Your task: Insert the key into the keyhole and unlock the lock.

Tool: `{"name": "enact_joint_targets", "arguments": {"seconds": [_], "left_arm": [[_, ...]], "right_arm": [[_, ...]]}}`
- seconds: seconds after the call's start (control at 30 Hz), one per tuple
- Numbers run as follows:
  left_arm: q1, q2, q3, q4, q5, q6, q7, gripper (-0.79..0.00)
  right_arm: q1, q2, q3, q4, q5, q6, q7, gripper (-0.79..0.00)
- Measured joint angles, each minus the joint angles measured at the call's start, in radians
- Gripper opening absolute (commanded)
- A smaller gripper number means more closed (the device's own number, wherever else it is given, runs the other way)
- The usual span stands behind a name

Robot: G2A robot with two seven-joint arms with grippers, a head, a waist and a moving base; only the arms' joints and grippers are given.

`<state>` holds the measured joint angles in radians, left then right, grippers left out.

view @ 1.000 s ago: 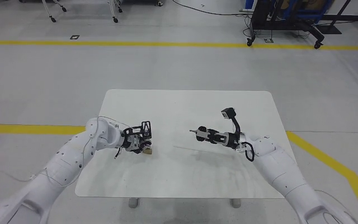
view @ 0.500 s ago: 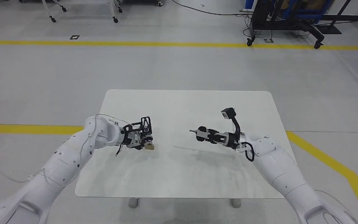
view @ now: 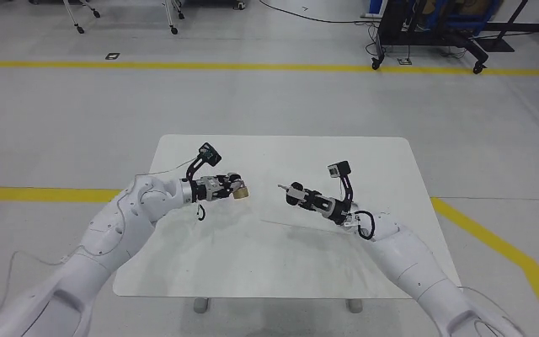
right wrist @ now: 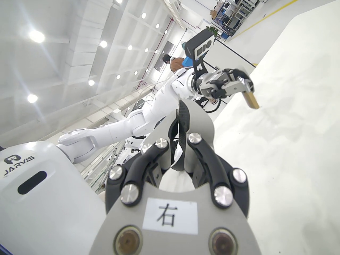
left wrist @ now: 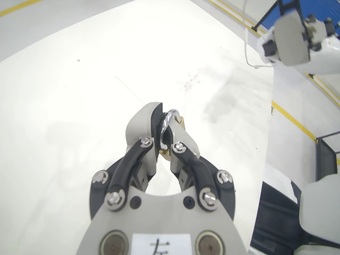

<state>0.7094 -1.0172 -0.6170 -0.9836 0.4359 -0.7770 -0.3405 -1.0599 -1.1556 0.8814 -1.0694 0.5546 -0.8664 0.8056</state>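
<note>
Lock [view: 240,191] is clamped in my left hand [left wrist: 165,115], shackle between the closed fingers, brass body jutting past the fingertips toward my right hand [view: 294,193]. That hand is closed on the key [view: 284,188], aimed at the lock just ahead, apart, above the worktop [view: 278,261]. I judge their axes not yet in line.

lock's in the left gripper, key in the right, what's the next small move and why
Probably ease the right gripper toward the lock, lining the key up with its brass end. The left gripper holds the lock by its shackle, brass body sticking out toward the right arm, and a gap separates them.
</note>
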Motion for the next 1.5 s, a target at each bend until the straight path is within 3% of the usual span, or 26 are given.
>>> {"name": "enact_joint_targets", "arguments": {"seconds": [0.2,0.3,0.37,0.43,0.53,0.67,0.77,1.03,1.1,1.23,1.5], "left_arm": [[0.003,0.001,-0.001,-0.002,0.002,-0.007,0.003,-0.785],[0.051,-0.003,-0.011,-0.003,-0.078,-0.042,0.006,-0.785],[0.098,-0.011,-0.019,0.012,-0.257,-0.109,-0.033,-0.785],[0.121,-0.022,-0.015,0.032,-0.523,-0.120,-0.127,-0.785],[0.115,-0.042,-0.010,0.060,-0.892,-0.051,-0.289,-0.785],[0.061,-0.076,-0.009,0.136,-1.178,0.049,-0.453,-0.785],[0.018,-0.092,-0.001,0.192,-1.247,0.100,-0.517,-0.785],[0.033,-0.092,0.000,0.177,-1.228,0.109,-0.509,-0.785],[0.060,-0.093,-0.006,0.160,-1.258,0.167,-0.494,-0.785],[0.099,-0.096,-0.027,0.115,-1.351,0.415,-0.452,-0.785],[0.060,-0.084,-0.045,0.032,-1.259,0.827,-0.399,-0.785]], "right_arm": [[0.000,0.000,0.000,-0.001,-0.001,0.000,0.000,-0.785],[-0.002,0.000,0.001,-0.002,-0.001,0.002,-0.002,-0.785],[-0.014,-0.002,0.002,-0.020,-0.009,0.016,-0.035,-0.785],[-0.029,-0.008,-0.003,-0.038,-0.016,0.020,-0.075,-0.785],[-0.037,-0.020,-0.012,-0.039,-0.023,0.011,-0.127,-0.785],[-0.032,-0.033,-0.008,-0.023,-0.040,-0.016,-0.208,-0.785],[-0.032,-0.036,0.003,-0.017,-0.042,-0.032,-0.270,-0.785],[-0.032,-0.036,0.003,-0.018,-0.042,-0.031,-0.252,-0.785],[-0.032,-0.036,0.003,-0.018,-0.042,-0.031,-0.252,-0.785],[-0.045,-0.037,0.016,-0.033,-0.088,0.008,-0.309,-0.785],[-0.080,-0.023,0.073,-0.072,-0.306,0.051,-0.392,-0.785]]}}
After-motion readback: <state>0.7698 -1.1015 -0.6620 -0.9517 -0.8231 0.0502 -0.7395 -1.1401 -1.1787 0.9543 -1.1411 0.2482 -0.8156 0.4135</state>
